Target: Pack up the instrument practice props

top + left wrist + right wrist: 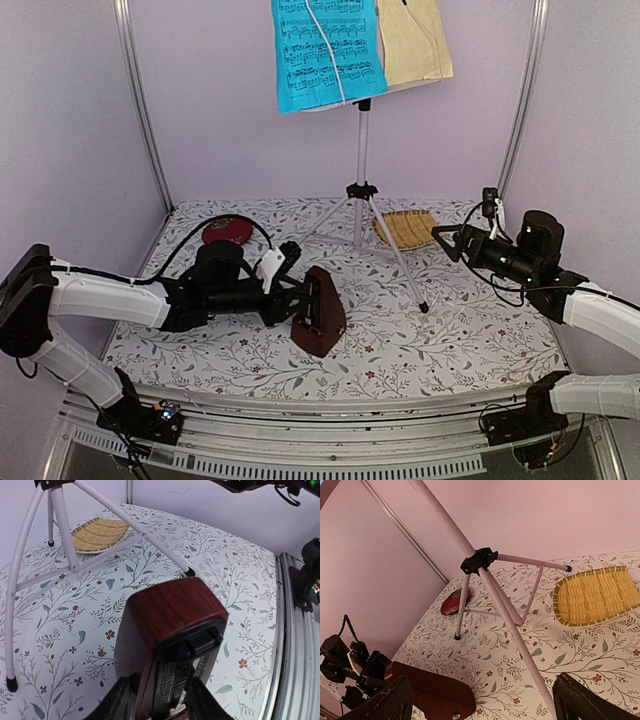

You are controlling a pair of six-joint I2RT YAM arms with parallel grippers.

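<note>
The dark red-brown metronome (322, 312) stands upright on the floral table at front centre, its open front towards my left gripper (290, 295). In the left wrist view the metronome (175, 610) fills the gap of the left gripper (161, 682), whose fingers are partly open at its open front. The silver tripod music stand (361, 150) rises behind it, with a blue music sheet (328, 50) and a pale-yellow music sheet (412, 40) on its desk. My right gripper (445, 240) hangs open by the stand's right leg, holding nothing. The right wrist view shows the right gripper (480, 700), the stand's hub (480, 560) and the metronome (435, 695).
A yellow wicker tray (405, 228) lies at the back right, behind the stand's right leg. A red round plate (228, 231) lies at the back left. The stand's three legs (30, 555) spread across the middle of the table. Frame posts stand at both back corners.
</note>
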